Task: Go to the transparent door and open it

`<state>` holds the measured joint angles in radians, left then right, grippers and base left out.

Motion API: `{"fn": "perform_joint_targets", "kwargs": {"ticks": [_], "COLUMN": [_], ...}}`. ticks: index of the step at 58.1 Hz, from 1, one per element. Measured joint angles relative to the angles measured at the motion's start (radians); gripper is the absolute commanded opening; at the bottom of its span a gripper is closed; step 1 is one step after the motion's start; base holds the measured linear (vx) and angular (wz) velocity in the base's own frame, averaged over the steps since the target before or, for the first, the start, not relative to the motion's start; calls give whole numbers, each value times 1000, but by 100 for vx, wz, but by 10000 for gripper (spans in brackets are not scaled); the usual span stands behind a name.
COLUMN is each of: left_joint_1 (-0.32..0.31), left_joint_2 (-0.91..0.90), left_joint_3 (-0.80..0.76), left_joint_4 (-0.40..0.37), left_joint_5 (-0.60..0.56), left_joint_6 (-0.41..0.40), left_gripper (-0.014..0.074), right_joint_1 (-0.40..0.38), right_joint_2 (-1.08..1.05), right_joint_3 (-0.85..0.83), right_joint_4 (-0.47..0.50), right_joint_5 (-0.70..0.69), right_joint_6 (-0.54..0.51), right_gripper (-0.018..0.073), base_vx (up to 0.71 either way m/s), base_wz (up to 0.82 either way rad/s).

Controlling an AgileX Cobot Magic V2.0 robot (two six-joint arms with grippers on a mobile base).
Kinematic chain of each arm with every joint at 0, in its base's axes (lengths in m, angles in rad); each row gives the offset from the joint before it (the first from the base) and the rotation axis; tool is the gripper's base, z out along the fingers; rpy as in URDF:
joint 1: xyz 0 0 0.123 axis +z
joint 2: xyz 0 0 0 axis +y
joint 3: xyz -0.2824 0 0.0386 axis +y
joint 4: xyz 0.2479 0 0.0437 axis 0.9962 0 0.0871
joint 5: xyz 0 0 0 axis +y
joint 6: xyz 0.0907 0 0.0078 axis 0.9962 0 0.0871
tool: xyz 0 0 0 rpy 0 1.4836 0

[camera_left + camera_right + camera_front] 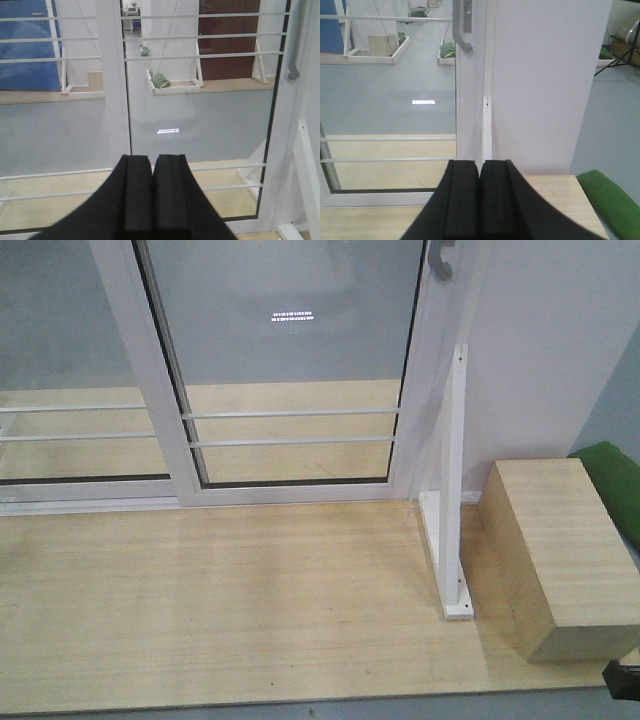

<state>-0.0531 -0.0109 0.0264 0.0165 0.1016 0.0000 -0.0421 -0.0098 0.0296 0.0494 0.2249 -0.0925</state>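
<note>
Transparent door (470,115) ahead of closed right pincer (480,165), handle (462,30) above, apart

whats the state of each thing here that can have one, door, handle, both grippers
transparent door: closed, handle stile up against the white wall
handle: free, no gripper on it
left gripper: shut, holding nothing
right gripper: shut, holding nothing, not yet at the handle

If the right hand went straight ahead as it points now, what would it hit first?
Probably the white upright bracket beside the transparent door; the right hand points at it, though depth is unclear. The curved handle sits higher, leftward.
</note>
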Motion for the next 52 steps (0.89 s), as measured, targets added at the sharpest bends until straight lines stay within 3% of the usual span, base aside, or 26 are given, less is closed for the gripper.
{"fn": "perform_joint_targets", "kwargs": {"ticks": [52], "left_joint_1": [0], "left_joint_2": [0], "left_joint_3": [0], "left_joint_4": [0], "left_joint_5": [0], "left_joint_6": [0], "left_gripper": [-6], "right_joint_1": [0], "right_joint_2": [0], "right_joint_3": [0], "right_joint_4": [0], "right_joint_5": [0], "right_joint_6": [0], "right_gripper": [-8], "base_vx": [33], "base_wz": [6]}}
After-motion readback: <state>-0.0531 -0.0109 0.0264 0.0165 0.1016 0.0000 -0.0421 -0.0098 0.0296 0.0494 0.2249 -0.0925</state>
